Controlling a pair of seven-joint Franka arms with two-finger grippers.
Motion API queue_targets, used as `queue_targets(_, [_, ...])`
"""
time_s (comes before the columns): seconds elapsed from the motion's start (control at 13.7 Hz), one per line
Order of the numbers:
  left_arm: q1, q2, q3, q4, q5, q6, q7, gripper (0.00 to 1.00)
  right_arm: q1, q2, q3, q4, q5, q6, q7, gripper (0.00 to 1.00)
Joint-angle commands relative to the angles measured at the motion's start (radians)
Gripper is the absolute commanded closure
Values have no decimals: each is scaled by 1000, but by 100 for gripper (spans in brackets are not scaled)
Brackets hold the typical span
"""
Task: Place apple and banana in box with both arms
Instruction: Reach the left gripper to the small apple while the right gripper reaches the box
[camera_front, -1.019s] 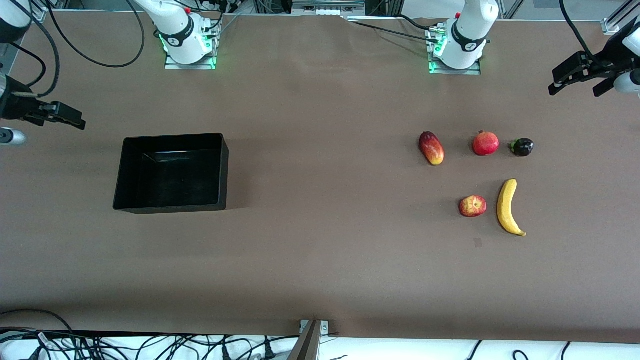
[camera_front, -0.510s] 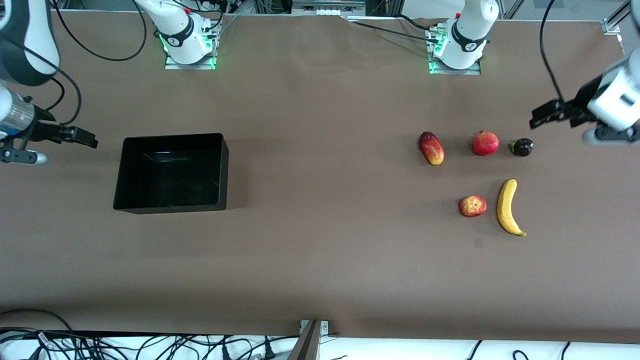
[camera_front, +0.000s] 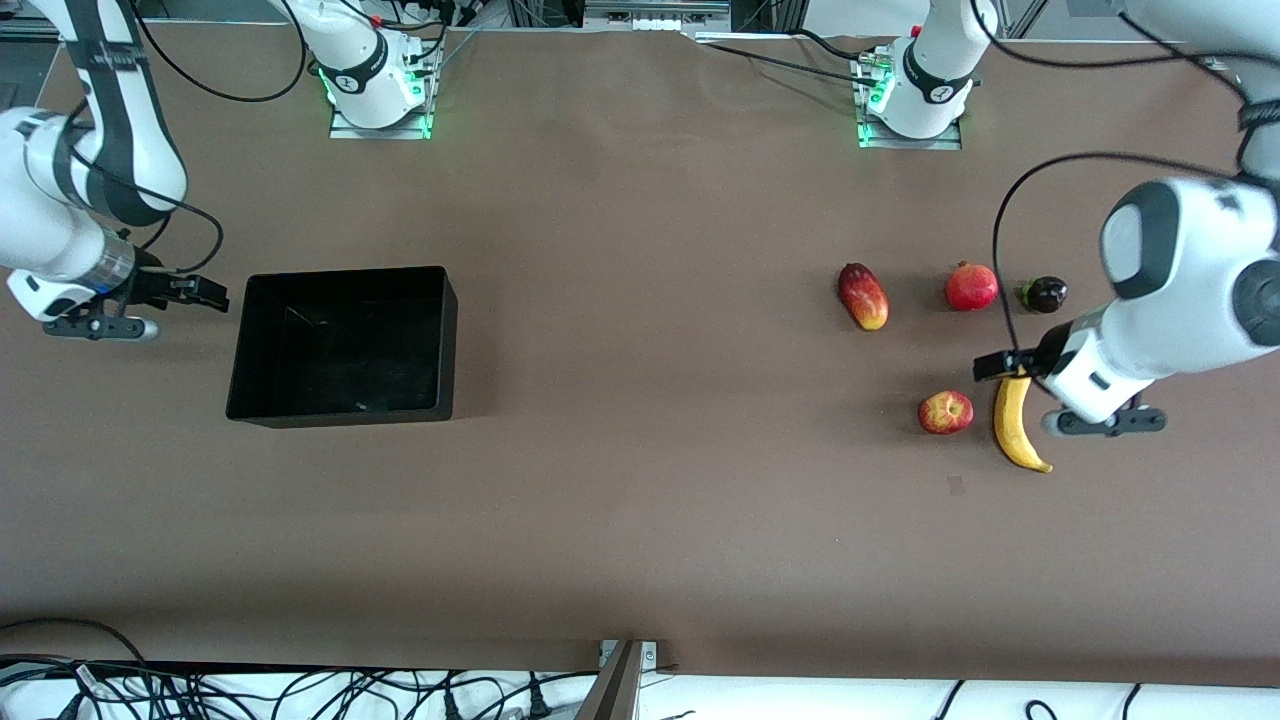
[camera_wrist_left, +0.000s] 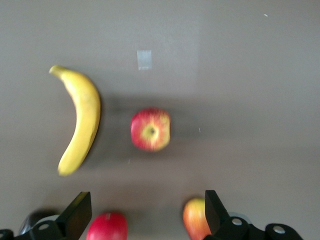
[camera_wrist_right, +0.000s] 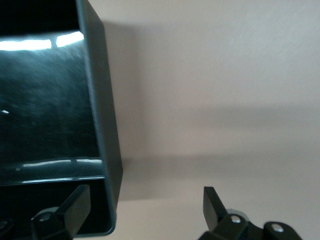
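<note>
— Hovering over the banana's (camera_front: 1017, 428) upper tip, the left gripper (camera_front: 1003, 365) has its fingers (camera_wrist_left: 75, 214) spread apart and holds nothing. Where's the fruit?

— Toward the left arm's end of the table (camera_front: 640, 500). The banana lies just beside the apple (camera_front: 945, 412), at the apple's three o'clock in the front view, not touching it. At the apple's eleven o'clock is a mango (camera_front: 863, 296), at twelve a pomegranate (camera_front: 972, 287), and at about one o'clock a small dark fruit (camera_front: 1044, 294), all three farther from the front camera.

— And the box (camera_front: 342, 412)?

— Well apart, toward the right arm's end, nothing in it. The right gripper (camera_front: 200, 296) hangs just off the box's outer short wall, at its nine o'clock in the front view, fingers (camera_wrist_right: 67, 210) parted and carrying nothing.
</note>
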Motion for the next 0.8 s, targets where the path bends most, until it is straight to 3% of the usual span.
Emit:
queue_targets(0.0, [-4, 110, 3, 24, -11, 115, 3, 0, -6, 55, 3, 2, 45, 33, -26, 0])
queue_targets(0.22, [3, 223, 0, 17, -9, 269, 5, 0, -4, 93, 5, 2, 114, 70, -29, 0])
queue_targets(0.44, [5, 237, -6, -34, -9, 357, 5, 0, -4, 124, 9, 3, 143, 95, -27, 4])
queue_targets(0.66, [5, 236, -15, -66, -9, 381, 5, 0, 2, 147, 14, 8, 157, 103, -27, 61])
queue_targets(0.73, [7, 227, -21, -95, -9, 403, 5, 0, 6, 147, 18, 9, 159, 103, -21, 74])
